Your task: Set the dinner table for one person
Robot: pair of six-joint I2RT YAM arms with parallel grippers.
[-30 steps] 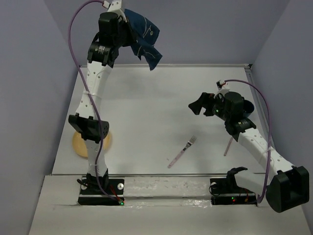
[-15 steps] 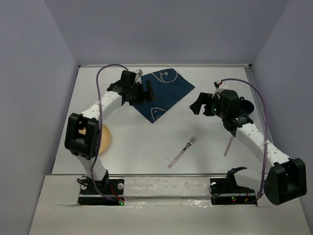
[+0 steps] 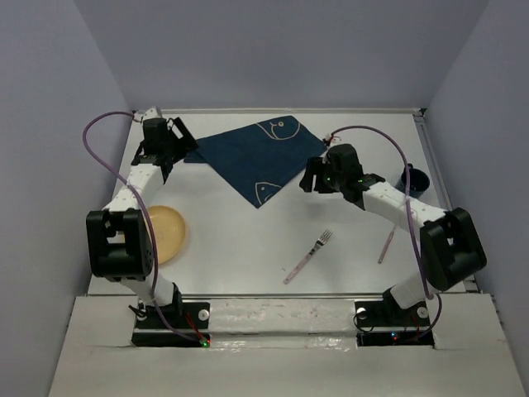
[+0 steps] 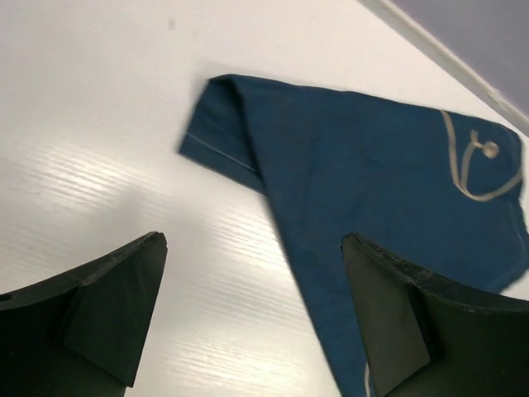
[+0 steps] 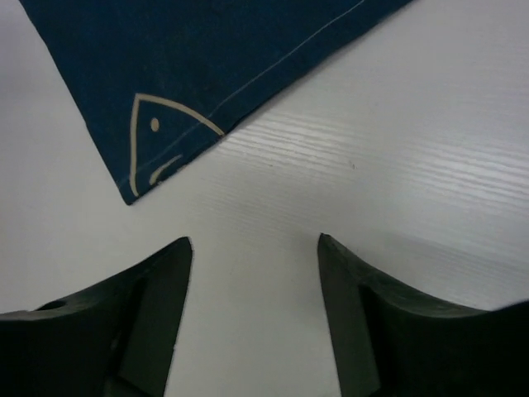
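The dinner table is a large white top. A navy placemat with white whale drawings lies flat on its far middle, skewed like a diamond. In the left wrist view the placemat has its left corner folded over. My left gripper hovers at that left corner, open, one finger over bare table and the other over the cloth. My right gripper is by the mat's right edge. It is open and empty over bare table, just short of the mat's corner.
A yellow plate sits at the near left beside the left arm. A fork lies near the front middle, and a pinkish utensil to its right. A dark blue cup stands at the right edge behind the right arm.
The left arm came down from high at the back, let the placemat go on the table and moved to its left corner. The right gripper moved left to the mat and its jaws narrowed.
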